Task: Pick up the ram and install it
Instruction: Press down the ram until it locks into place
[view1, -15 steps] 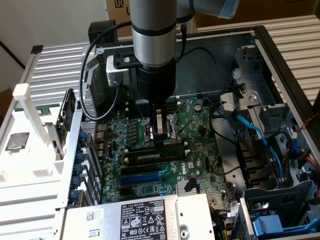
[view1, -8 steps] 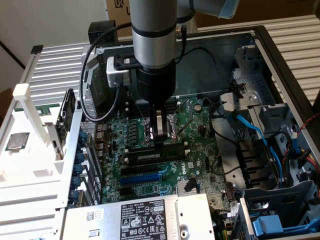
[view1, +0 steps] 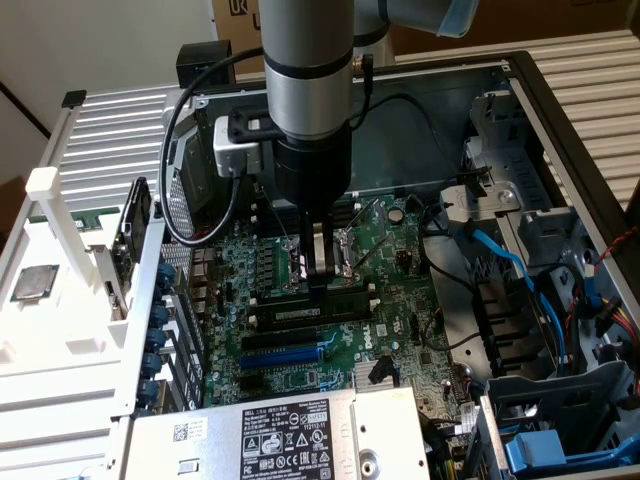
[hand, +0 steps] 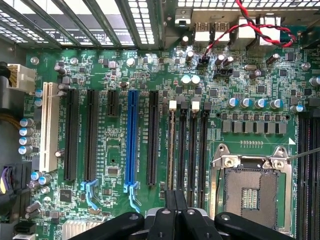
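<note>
Dark green and black, the ram (view1: 345, 303) lies long and flat in a memory slot on the green board (view1: 400, 290). It sits right under the gripper (view1: 320, 283). The two fingers are pressed tight together with no gap, and nothing is between them. Their tips come down onto the top edge of the ram, near its middle. The ram sticks out past the fingers on both sides.

From the wrist view, the closed gripper (hand: 175, 210) points along the ram's thin edge (hand: 171, 150). More black memory slots (hand: 192, 150) run just beside the ram. Each of two slots has a white clip (hand: 173, 105) at its far end.

A long blue slot (hand: 132, 135) lies a bit farther off on one side of the gripper. It also shows in the exterior view (view1: 290, 352), just past the ram. The silver chip socket (hand: 252, 192) sits on the gripper's other side.

A silver power box (view1: 280, 440) with a black label rests well away from the gripper. Blue cables (view1: 505, 265) hang far off too.
</note>
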